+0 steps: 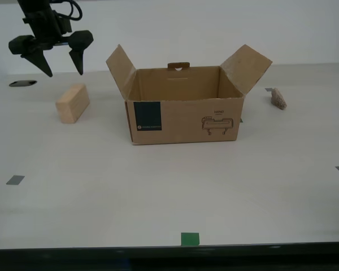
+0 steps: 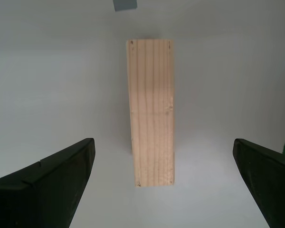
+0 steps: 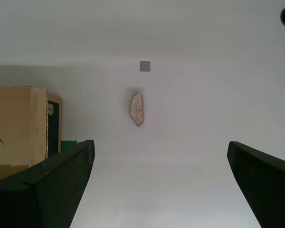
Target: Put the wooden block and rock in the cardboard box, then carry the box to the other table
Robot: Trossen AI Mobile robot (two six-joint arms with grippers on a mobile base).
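Below my second gripper (image 1: 64,68), jaws spread, lies the wooden block (image 1: 73,103)

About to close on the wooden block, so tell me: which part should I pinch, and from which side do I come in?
Come straight down from above, where my second gripper hovers open. The wooden block lies flat on the table, long and narrow, running lengthwise between the fingers. Pinch its two long side faces near mid-length; that narrow width probably fits the opening easily.

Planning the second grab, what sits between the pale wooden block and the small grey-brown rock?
In the exterior view, the open brown cardboard box stands between the pale wooden block and the small grey-brown rock.
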